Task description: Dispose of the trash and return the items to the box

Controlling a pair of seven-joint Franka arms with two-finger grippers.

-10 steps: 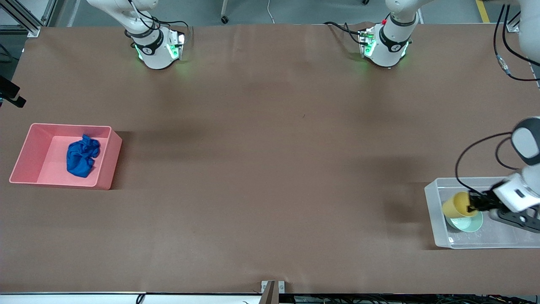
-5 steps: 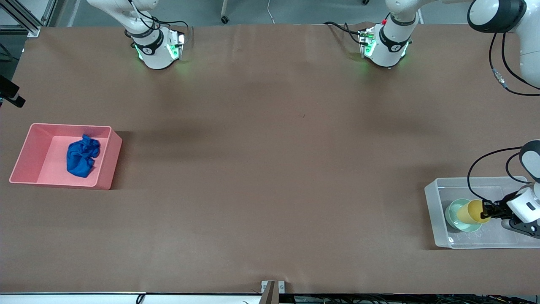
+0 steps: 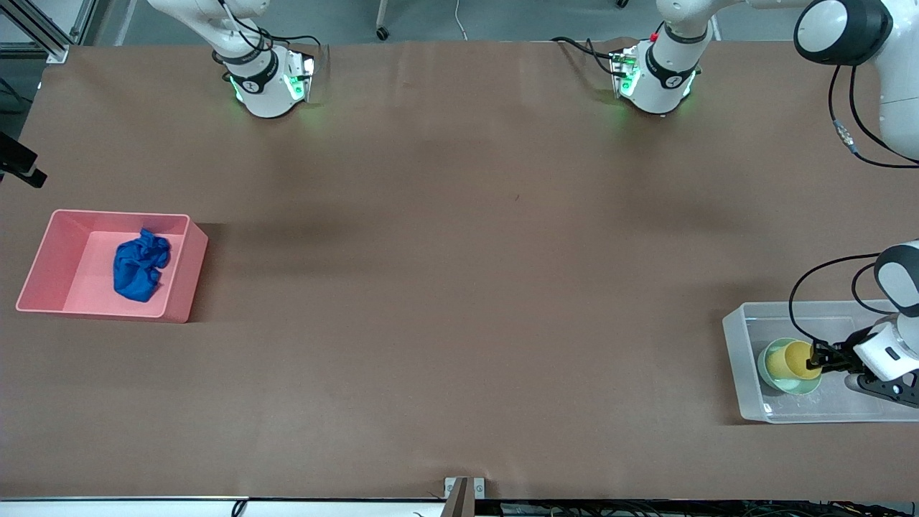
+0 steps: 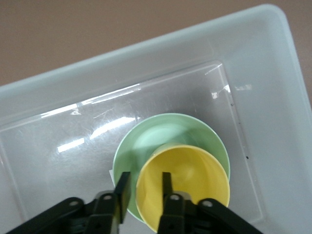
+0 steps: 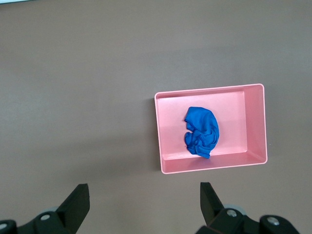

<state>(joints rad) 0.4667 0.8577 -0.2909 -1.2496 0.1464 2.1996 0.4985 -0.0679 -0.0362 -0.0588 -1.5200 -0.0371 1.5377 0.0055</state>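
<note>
The yellow cup [image 3: 790,359] stands upright inside the mint-green bowl [image 3: 765,375], which sits in the clear box [image 3: 735,359] at the left arm's end of the table. My left gripper [image 3: 818,357] is low in the box. In the left wrist view its fingers [image 4: 122,187] straddle the rim of the cup [image 4: 187,178], one inside and one outside, slightly apart from the wall. The bowl [image 4: 161,131] and box [image 4: 58,87] show there too. The blue trash [image 3: 140,266] lies in the pink bin [image 3: 183,280]. My right gripper [image 5: 142,187] is open and empty, high over the table.
The pink bin [image 5: 253,122] with the trash [image 5: 201,131] stands at the right arm's end of the table. The right arm waits, its hand partly out of the front view. Bare brown table lies between bin and box.
My left gripper has lowered the yellow cup from tilted above the bowl to upright inside it. Its fingers now stand slightly apart round the rim. The right arm has not moved.
</note>
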